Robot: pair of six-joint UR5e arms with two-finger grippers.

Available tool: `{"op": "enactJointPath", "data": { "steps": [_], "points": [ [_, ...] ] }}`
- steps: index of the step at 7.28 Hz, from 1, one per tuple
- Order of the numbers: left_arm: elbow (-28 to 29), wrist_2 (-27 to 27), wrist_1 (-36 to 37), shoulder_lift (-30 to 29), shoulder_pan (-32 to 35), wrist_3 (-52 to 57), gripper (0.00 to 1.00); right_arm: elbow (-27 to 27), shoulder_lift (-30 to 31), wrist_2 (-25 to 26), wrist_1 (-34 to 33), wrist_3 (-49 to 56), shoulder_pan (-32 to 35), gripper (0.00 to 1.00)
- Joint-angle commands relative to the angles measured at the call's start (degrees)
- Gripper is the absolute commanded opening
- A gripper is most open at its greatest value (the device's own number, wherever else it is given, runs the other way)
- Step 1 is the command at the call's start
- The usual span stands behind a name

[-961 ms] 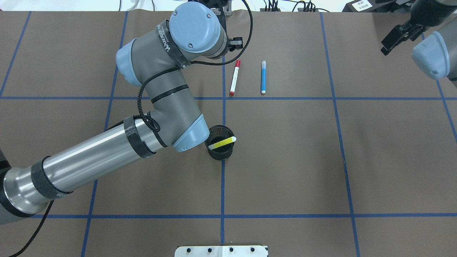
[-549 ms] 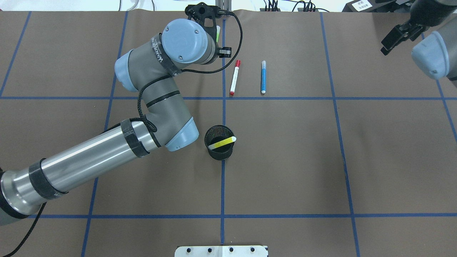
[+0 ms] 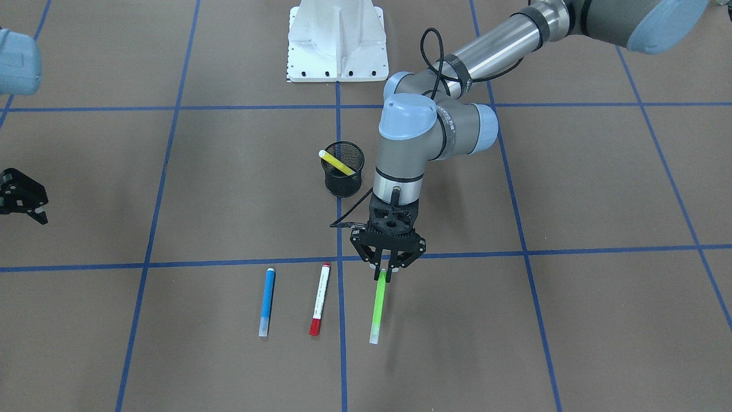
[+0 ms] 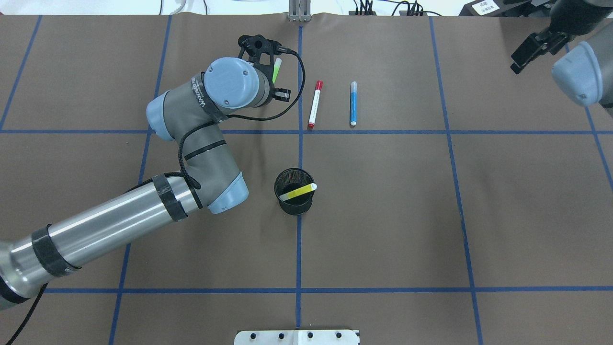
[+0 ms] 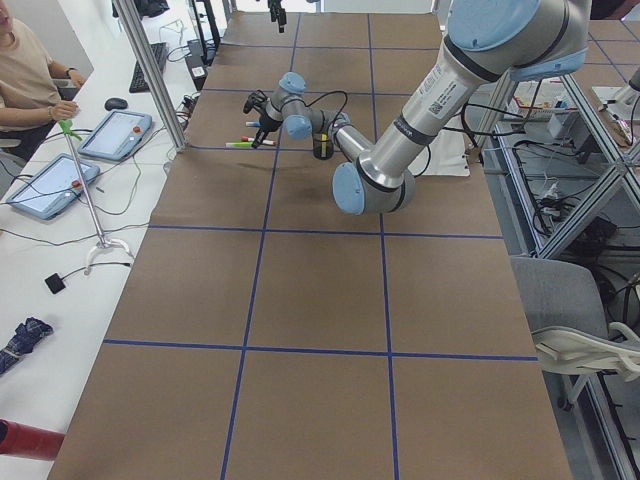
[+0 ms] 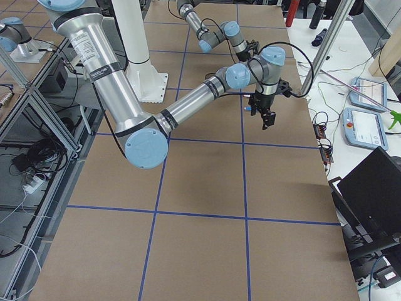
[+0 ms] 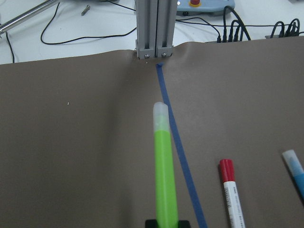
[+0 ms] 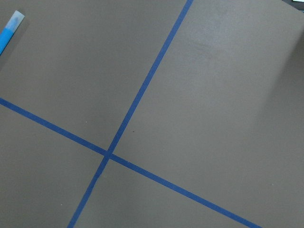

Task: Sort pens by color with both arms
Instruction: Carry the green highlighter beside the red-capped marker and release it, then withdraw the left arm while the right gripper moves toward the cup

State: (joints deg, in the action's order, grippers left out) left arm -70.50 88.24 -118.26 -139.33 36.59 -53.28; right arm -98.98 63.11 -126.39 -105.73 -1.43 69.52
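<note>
1. The worktop (image 4: 383,215) has a matt brown, paper-like cover, crossed by smooth blue tape lines (image 4: 383,131).
2. The left arm (image 4: 119,218) has a shiny brushed-metal tube, matt grey housings and smooth light-blue plastic caps.
3. The left claw (image 3: 385,277) looks like matt black plastic.
4. The lime-green pen (image 7: 165,175) is smooth, slightly translucent plastic with a frosted pale cap.
5. The cup (image 4: 294,206) is black wire mesh.
6. The red-ended pen (image 4: 314,108) has a glossy white barrel; the blue pen (image 4: 353,105) is smooth plastic.

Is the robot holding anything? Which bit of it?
Yes. The left gripper pinches the green pen at one end; its pale-tipped end sticks out free.
</note>
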Motion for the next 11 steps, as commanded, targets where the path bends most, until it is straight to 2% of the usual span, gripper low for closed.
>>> {"op": "enactJointPath", "data": {
  "steps": [1,2,3,5,6,7,8,10,11],
  "points": [
    [5.08,-0.09,-6.24,-0.15,-0.38,1.43,0.44,0.02,0.0,0.0,0.0,0.02,0.0,1.0],
    [5.81,-0.09,-6.89,-0.15,-0.38,1.43,0.52,0.02,0.0,0.0,0.0,0.02,0.0,1.0],
    [5.73,-0.09,-6.98,-0.42,-0.38,1.43,0.55,0.02,0.0,0.0,0.0,0.02,0.0,1.0],
    [4.59,0.35,-6.46,-1.9,-0.03,1.6,0.75,-0.15,-0.18,-0.09,0.0,-0.24,0.0,1.0],
    [2.67,0.61,-4.81,-2.0,0.14,1.52,0.81,-0.42,-0.88,-0.26,0.0,-1.81,0.0,1.0],
    [-1.27,2.35,0.69,-2.0,0.67,1.52,0.91,-0.68,-2.1,-0.35,0.09,-7.22,-0.7,1.0],
    [-7.31,6.46,8.32,-1.39,2.15,1.26,0.99,-1.03,-3.16,-0.61,0.09,-10.14,-1.75,1.0],
    [-22.76,11.75,22.74,4.73,5.49,1.78,1.0,-4.7,-3.34,-0.88,0.0,-17.42,-4.91,1.0],
    [-29.54,14.82,28.38,7.64,7.07,4.83,1.0,-5.77,-5.35,-1.84,-0.09,-21.9,-6.75,1.0]
  ]
}}
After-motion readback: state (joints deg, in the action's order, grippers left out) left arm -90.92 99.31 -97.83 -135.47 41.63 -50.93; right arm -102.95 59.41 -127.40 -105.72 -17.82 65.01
